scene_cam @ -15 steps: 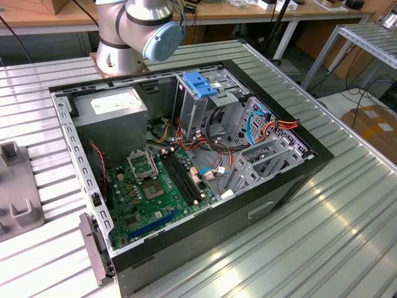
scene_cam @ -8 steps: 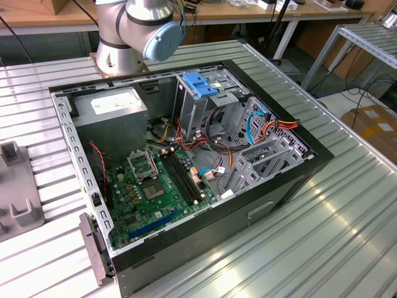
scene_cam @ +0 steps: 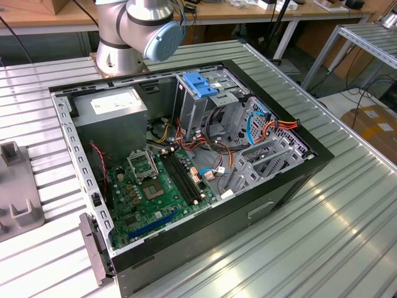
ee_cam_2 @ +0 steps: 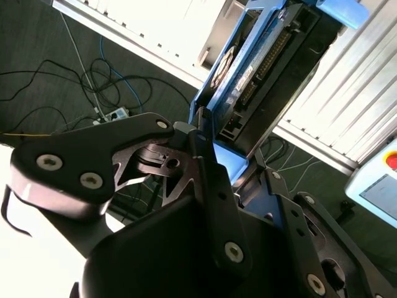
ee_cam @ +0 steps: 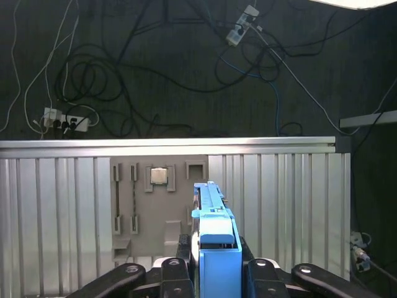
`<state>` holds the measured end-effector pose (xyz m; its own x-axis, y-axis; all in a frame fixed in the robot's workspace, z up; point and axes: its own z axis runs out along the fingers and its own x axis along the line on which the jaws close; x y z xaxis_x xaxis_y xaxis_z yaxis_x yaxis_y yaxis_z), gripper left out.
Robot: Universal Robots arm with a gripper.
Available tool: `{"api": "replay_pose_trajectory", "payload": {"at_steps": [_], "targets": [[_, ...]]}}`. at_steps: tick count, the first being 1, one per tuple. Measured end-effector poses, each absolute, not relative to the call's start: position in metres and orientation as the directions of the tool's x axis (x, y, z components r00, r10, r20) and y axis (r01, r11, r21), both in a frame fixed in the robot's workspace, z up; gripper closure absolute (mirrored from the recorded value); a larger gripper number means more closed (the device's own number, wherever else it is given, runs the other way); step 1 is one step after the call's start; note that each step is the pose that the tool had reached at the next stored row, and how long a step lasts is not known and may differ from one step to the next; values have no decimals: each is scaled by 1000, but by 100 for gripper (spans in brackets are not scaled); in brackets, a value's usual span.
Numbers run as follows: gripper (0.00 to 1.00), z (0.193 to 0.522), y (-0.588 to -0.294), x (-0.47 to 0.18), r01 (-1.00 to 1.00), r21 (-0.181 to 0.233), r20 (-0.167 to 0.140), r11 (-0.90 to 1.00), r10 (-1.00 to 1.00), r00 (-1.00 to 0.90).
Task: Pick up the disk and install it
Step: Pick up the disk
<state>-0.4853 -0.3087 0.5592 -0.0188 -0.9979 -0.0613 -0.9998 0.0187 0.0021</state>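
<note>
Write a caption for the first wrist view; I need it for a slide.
The tool grips the blue-railed disk edge-on, with the ribbed metal table and floor cables behind it.

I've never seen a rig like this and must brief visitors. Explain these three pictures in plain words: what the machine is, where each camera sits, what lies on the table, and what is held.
The machine is a single robot arm ending in a two-fingered gripper. The exterior view comes from a camera off the arm. It shows the arm's base beside an open computer case that lies on a ribbed metal table, with its green circuit board exposed. The two wrist views come from cameras riding near the gripper. In both wrist views the gripper is shut on the disk, a grey drive framed by bright blue rails. In the first wrist view a grey holder plate lies on the table beyond the disk.
</note>
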Motion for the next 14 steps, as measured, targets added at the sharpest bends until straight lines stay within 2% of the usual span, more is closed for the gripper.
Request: {"api": "replay_pose_trajectory", "payload": {"at_steps": [14], "targets": [[63,559,-315,-484,-1000,2,-60,19,-998,-19]]}}
